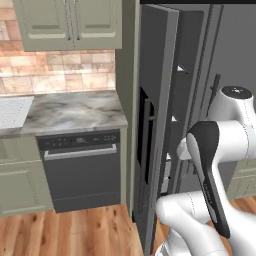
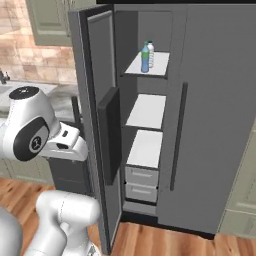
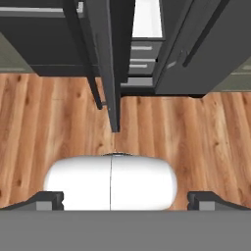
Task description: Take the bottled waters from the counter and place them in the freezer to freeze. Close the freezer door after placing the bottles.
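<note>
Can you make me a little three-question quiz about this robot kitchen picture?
1. True or false: the two bottled waters stand on the top shelf inside the freezer.
2. How is the freezer door right now? A) shut tight B) swung open C) taken off
3. Fill in the word: the gripper has its jaws ____ and holds nothing.

Key: 1 true. 2 B. 3 open.
</note>
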